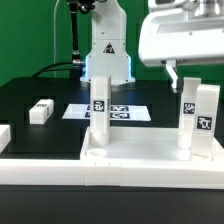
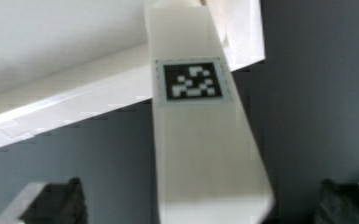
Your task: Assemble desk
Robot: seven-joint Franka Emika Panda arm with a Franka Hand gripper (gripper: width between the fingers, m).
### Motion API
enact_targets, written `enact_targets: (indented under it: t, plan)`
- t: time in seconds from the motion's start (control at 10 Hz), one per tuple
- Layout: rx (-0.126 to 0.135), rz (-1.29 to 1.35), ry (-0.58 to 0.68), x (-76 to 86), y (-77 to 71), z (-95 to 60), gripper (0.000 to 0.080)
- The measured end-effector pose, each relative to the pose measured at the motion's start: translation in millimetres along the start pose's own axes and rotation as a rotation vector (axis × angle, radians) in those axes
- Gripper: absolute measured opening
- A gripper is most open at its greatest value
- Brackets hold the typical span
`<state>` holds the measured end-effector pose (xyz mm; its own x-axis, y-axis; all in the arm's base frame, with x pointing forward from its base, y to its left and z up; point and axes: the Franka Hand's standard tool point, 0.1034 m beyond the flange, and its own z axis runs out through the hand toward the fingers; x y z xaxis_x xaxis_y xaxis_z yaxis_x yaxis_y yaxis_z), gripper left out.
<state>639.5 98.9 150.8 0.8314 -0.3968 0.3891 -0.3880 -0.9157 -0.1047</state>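
Observation:
The desk top (image 1: 150, 150) lies flat at the front of the black table. Three white square-post legs stand upright on it: one at its left corner (image 1: 100, 108) and two at its right (image 1: 200, 118). My gripper (image 1: 192, 78) hangs just over the front right leg, open, with a finger (image 1: 173, 75) beside the leg's top. In the wrist view that tagged leg (image 2: 194, 100) runs between my dark fingers (image 2: 51, 203), and my gripper (image 2: 202, 208) does not touch it on either side. A slanting strip of the desk top (image 2: 51, 100) shows beside the leg.
A loose white leg (image 1: 40, 110) lies on the table towards the exterior view's left. The marker board (image 1: 125, 110) lies behind the left standing leg. A long low white border bar (image 1: 50, 172) runs along the front. The arm's white base (image 1: 105, 55) stands at the back.

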Motion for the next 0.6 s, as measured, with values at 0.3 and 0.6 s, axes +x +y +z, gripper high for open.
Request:
enact_targets:
  t: [0.3,0.6]
  plan:
    - [-0.041,0.006,-0.084,7.5,9.8,0.4,0.0649]
    - [-0.031,0.052,-0.193,27.0,-0.8,-14.8,0.0649]
